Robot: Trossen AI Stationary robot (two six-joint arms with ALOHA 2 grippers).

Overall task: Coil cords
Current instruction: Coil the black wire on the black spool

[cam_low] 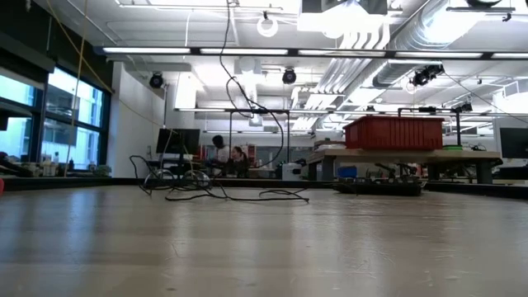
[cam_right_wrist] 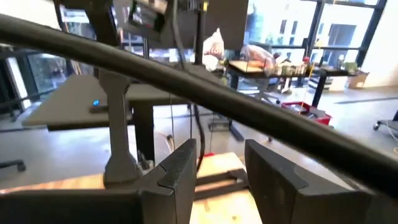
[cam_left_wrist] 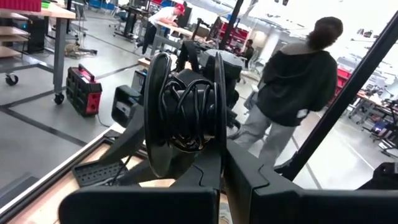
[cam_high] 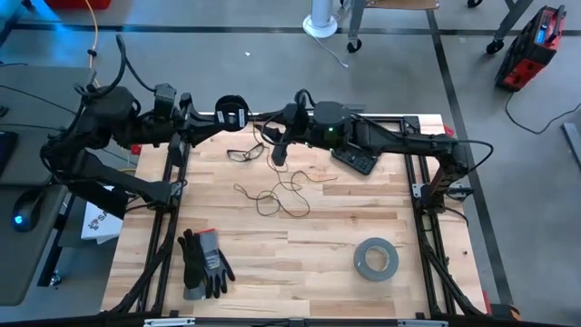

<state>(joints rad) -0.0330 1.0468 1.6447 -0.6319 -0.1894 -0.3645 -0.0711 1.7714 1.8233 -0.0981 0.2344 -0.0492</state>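
My left gripper (cam_high: pixel 216 115) is at the table's far edge, shut on a small round black spool (cam_left_wrist: pixel 186 109) with dark cord wound on it. The rest of the thin dark cord (cam_high: pixel 272 195) lies in loose loops on the wooden table. In the low view a strand (cam_low: pixel 233 66) rises from that pile (cam_low: pixel 239 195) and leaves the picture at the top. My right gripper (cam_right_wrist: pixel 221 171) stands open just right of the spool (cam_high: pixel 231 113), above the table's far middle. A thin strand (cam_right_wrist: pixel 172 124) hangs beyond its fingers. My left gripper holds the spool by the lower rim of one flange (cam_left_wrist: pixel 221 152). One finger (cam_left_wrist: pixel 202 180) sits between the two flanges and the other (cam_left_wrist: pixel 252 183) outside. The fingers come in level from the table's left. The spool stands on edge, lifted clear. Whether my right gripper touches the cord, I cannot tell.
Safety glasses (cam_high: pixel 243 153) lie near the far edge and a black keypad (cam_high: pixel 354 162) lies under the right arm. Dark gloves (cam_high: pixel 204 263) are at the near left and a grey tape roll (cam_high: pixel 375 259) at the near right. People stand in the room beyond.
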